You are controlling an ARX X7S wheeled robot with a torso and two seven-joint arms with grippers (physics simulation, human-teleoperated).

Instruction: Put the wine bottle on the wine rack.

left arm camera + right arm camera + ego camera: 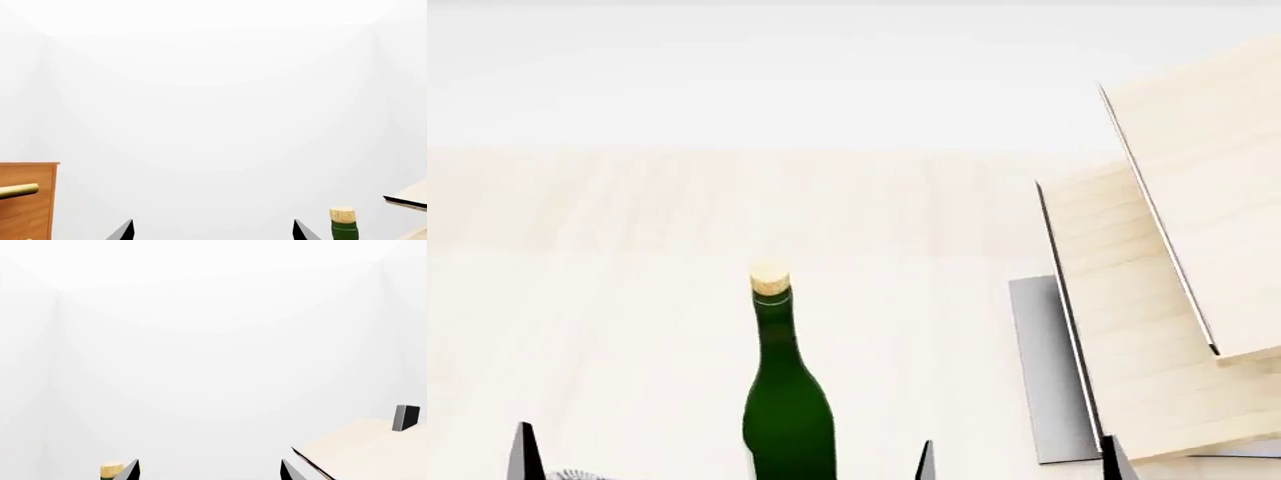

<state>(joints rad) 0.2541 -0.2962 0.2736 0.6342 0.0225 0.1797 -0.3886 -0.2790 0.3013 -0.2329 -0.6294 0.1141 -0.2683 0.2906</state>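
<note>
Both grippers, left (721,460) and right (210,471), hang wide open and empty as the wine bottle (785,400) stands upright outside the left's jaws, wine rack (1148,300) at right: smooth, heavy, breakable glass, best clamped round its broad body.

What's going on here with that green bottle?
A two-armed robot is meant to put the wine bottle on the wine rack. Nothing is held right now: the bottle stands upright on the pale wood table, the rack to its right. Both grippers, left and right, are open.
</note>
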